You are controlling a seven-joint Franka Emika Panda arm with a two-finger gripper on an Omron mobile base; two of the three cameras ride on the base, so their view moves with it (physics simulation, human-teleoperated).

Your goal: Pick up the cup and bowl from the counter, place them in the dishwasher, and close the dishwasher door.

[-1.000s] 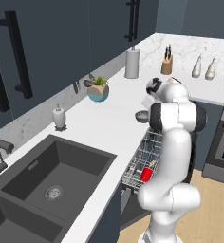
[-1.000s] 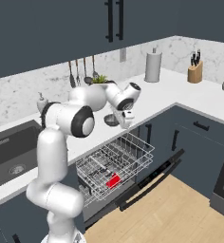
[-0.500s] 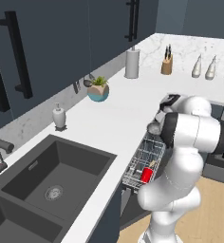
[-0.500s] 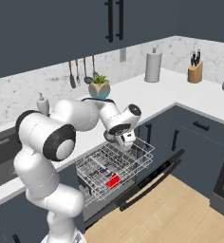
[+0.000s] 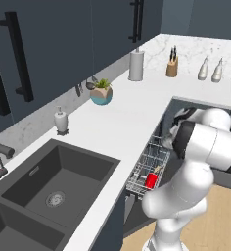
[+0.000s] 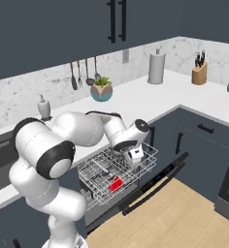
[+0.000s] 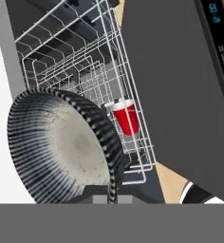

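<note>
Bowl (image 7: 61,147) clamped over wire rack (image 6: 114,169) — red cup (image 7: 126,117) inside, door (image 7: 175,95) down

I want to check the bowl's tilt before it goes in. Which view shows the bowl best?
The hand view: the bowl is large, on edge, over the rack. The right base view gives a dark sliver of it at the gripper; the left base view hides it behind the arm.

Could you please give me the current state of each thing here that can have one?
Gripper: shut on the bowl, above the rack.
Bowl: held, tilted on edge.
Cup: lying in the rack.
Rack: pulled out.
Dishwasher door: open, folded down.
</note>
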